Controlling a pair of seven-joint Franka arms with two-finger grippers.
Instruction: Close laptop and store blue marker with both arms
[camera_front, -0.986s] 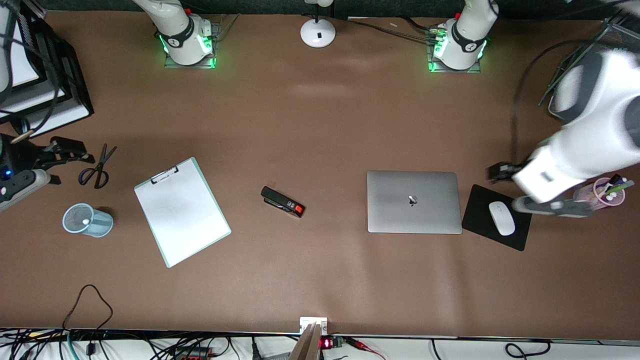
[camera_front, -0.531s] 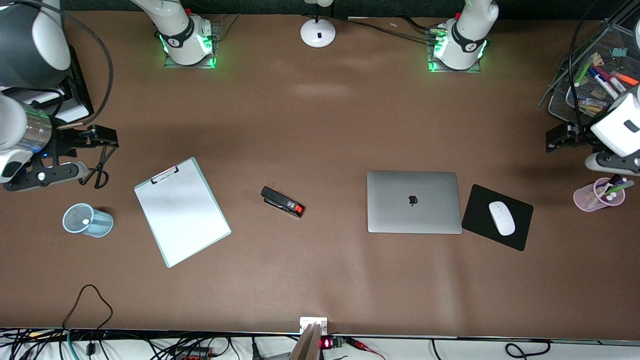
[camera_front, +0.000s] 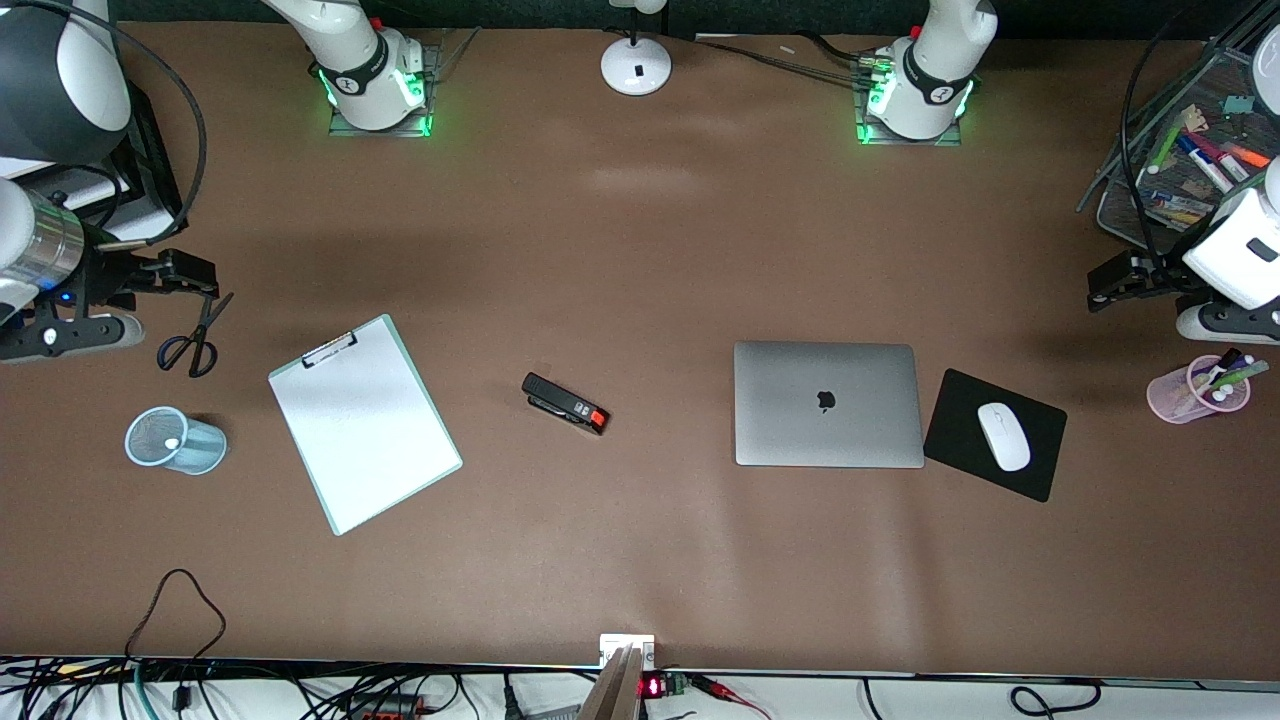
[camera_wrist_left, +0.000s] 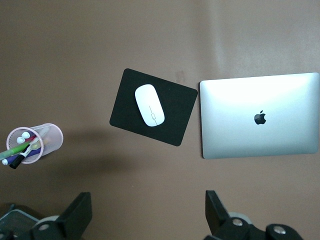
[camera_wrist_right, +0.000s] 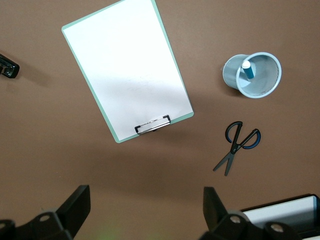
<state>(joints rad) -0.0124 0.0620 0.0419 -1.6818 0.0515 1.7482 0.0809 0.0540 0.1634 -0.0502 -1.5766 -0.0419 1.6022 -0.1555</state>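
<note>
The silver-grey laptop (camera_front: 828, 403) (camera_wrist_left: 260, 116) lies shut and flat, apple logo up, beside the black mouse pad (camera_front: 960, 425). The blue marker (camera_wrist_right: 246, 70) stands in the light-blue mesh cup (camera_front: 175, 441) (camera_wrist_right: 252, 75); only its white end (camera_front: 172, 443) shows in the front view. My left gripper (camera_front: 1102, 283) (camera_wrist_left: 149, 215) hangs open and empty over the table at the left arm's end, above the pink cup (camera_front: 1198, 390). My right gripper (camera_front: 205, 276) (camera_wrist_right: 146, 212) hangs open and empty at the right arm's end, just above the scissors (camera_front: 195, 335).
A clipboard (camera_front: 363, 422) and a black stapler (camera_front: 565, 403) lie mid-table. A white mouse (camera_front: 1003, 436) rests on the pad. The pink cup holds several markers. A wire tray (camera_front: 1125, 190) with markers and a black paper tray (camera_front: 150, 150) stand at the table's two ends.
The left arm has lifted off the mouse pad and pink cup and pulled back toward its end of the table. The right arm swung in over the scissors, then drew back slightly.
</note>
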